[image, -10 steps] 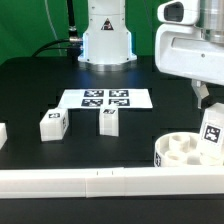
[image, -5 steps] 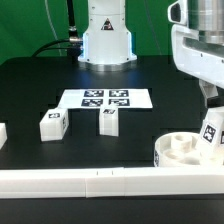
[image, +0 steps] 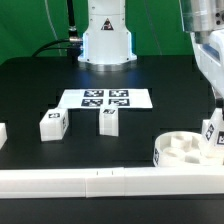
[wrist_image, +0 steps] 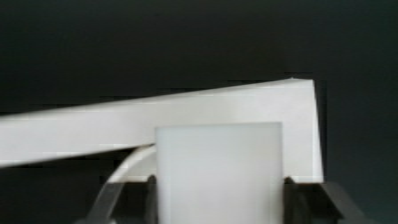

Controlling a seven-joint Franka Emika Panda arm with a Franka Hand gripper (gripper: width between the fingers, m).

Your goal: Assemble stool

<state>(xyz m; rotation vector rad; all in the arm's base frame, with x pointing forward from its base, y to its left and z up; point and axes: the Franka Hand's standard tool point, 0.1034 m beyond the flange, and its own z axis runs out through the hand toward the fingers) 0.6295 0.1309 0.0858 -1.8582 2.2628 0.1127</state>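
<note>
Gripper (wrist_image: 217, 203) jaws pinch block leg (wrist_image: 217, 160) at seat (image: 178, 152) 3 o'clock rim, probably screwing it into a socket; spare leg (image: 52, 125) lies at 9 o'clock.

Robot lab: marker board (image: 105, 99)

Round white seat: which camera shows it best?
The exterior view: the round white ribbed plastic seat shows its sockets and rim. The wrist view gives only the held white leg and a white edge, possibly its rim.

A chunky white block leg (image: 52, 125) and a second leg (image: 109, 121) stand before the flat white marker board (image: 105, 98); the round white ribbed seat (image: 175, 160) lies toward the exterior view's right.
</note>
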